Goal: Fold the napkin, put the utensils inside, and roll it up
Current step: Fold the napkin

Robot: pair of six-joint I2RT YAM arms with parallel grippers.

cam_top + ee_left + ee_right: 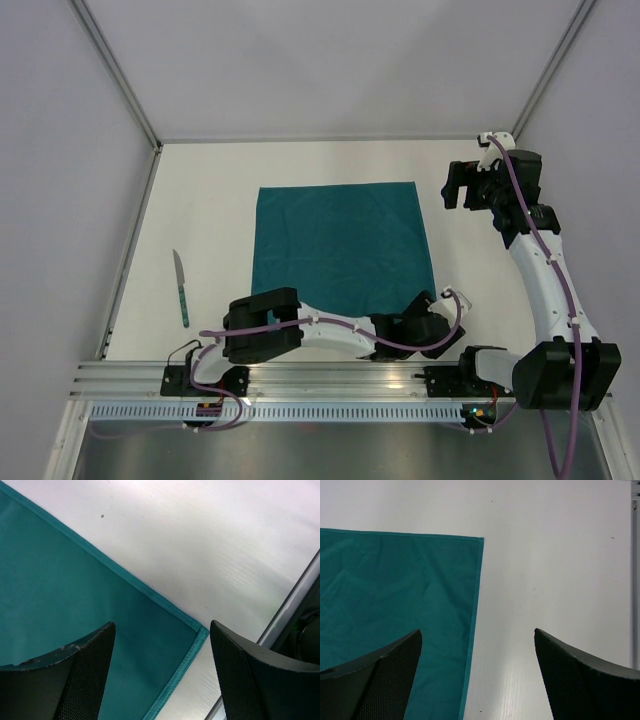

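Observation:
The teal napkin (340, 245) lies flat and unfolded in the middle of the white table. A knife (181, 288) with a teal handle lies to its left, apart from it. No other utensil shows. My left gripper (430, 310) is low over the napkin's near right corner. In the left wrist view the gripper (162, 623) is open and empty, with the napkin (75, 595) and its hemmed corner between the fingers. My right gripper (458, 190) is beside the napkin's far right corner. In the right wrist view it (477, 630) is open and empty over the napkin's (395, 590) right edge.
White walls with metal corner posts close in the table at the back and sides. An aluminium rail (330, 375) runs along the near edge by the arm bases. It also shows in the left wrist view (295, 605), close to the right finger.

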